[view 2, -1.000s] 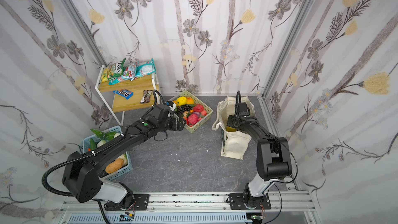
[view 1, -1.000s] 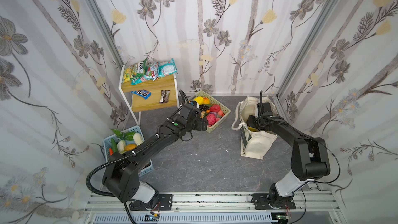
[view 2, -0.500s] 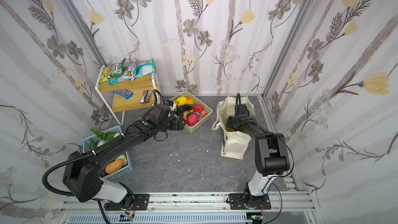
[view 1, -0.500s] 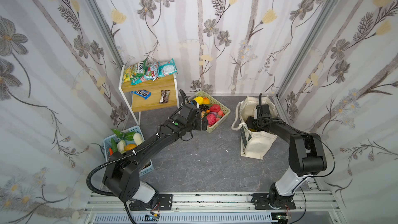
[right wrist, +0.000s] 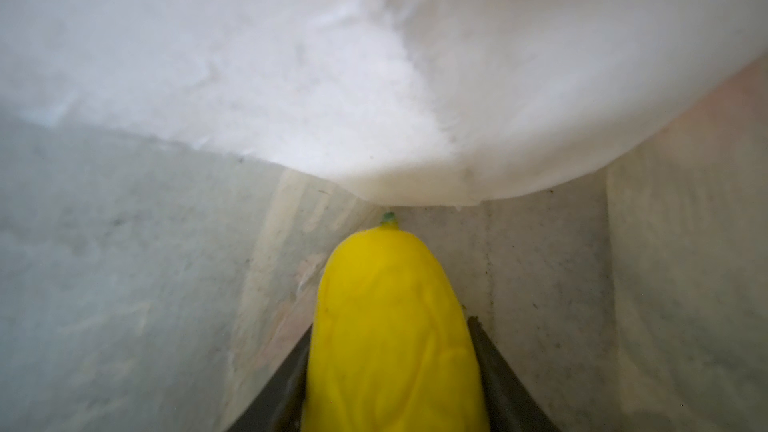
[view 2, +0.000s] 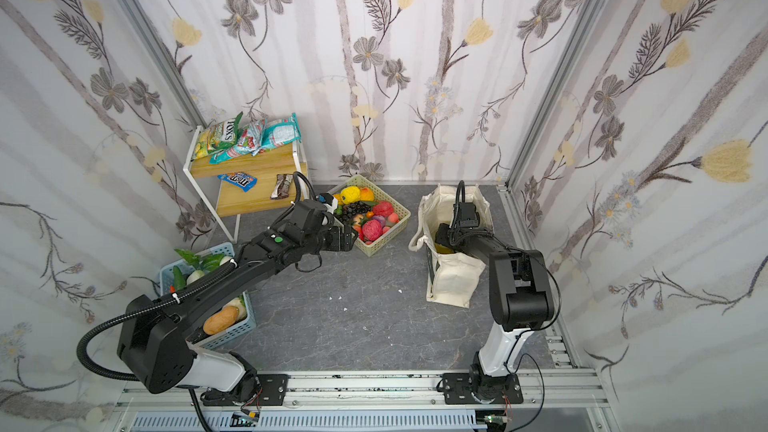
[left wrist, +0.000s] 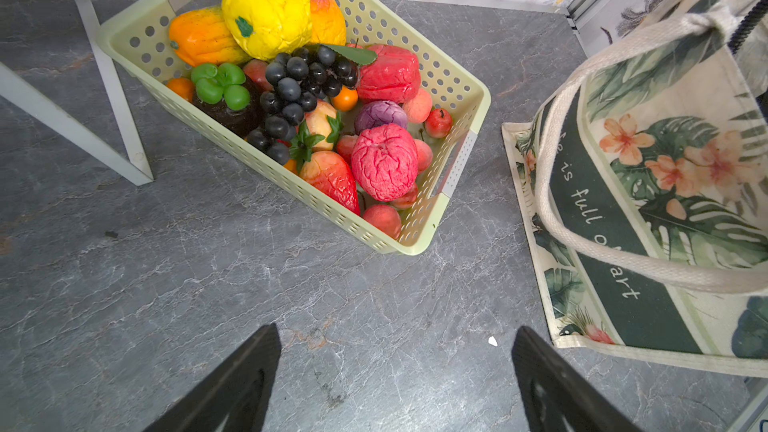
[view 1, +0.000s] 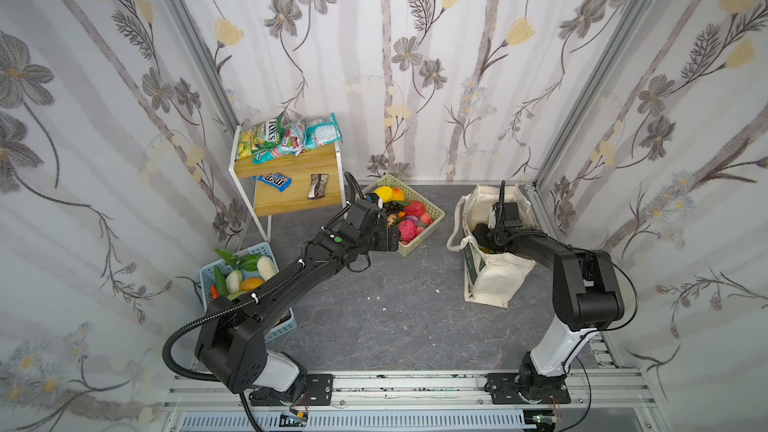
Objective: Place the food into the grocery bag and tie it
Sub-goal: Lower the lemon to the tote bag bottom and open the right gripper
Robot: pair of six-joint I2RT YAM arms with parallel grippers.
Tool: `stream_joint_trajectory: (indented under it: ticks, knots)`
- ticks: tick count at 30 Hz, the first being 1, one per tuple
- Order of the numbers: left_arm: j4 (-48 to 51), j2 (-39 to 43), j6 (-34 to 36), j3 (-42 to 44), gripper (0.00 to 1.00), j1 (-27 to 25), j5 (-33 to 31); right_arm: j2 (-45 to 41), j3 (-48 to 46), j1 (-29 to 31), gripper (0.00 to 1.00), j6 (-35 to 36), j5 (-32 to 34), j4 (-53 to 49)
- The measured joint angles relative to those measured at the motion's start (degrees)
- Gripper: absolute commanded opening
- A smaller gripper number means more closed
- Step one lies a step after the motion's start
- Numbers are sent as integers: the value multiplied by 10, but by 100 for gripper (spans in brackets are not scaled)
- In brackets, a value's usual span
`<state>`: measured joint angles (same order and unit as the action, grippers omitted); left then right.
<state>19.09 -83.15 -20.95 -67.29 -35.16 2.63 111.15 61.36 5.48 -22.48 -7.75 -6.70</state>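
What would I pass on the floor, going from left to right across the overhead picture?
light blue plastic lattice basket → pale yellow perforated plastic basket → boxy cream canvas tote bag

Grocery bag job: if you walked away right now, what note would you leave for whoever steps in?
Left gripper: open, empty, over the floor beside the fruit basket.
Right gripper: inside the grocery bag, shut on a yellow toy mango, not yet released.
Done: no other food seen in the bag.
Left: release the mango, bring over the basket fruit and the snack packets on the shelf, tie the strap handles.
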Motion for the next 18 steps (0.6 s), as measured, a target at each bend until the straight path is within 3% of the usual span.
stream_joint_trajectory:
  ticks: [18]
  knots:
    - [1, 31, -1, 19, 90, 1, -16, 6, -1, -8, 67, -6, -14, -24]
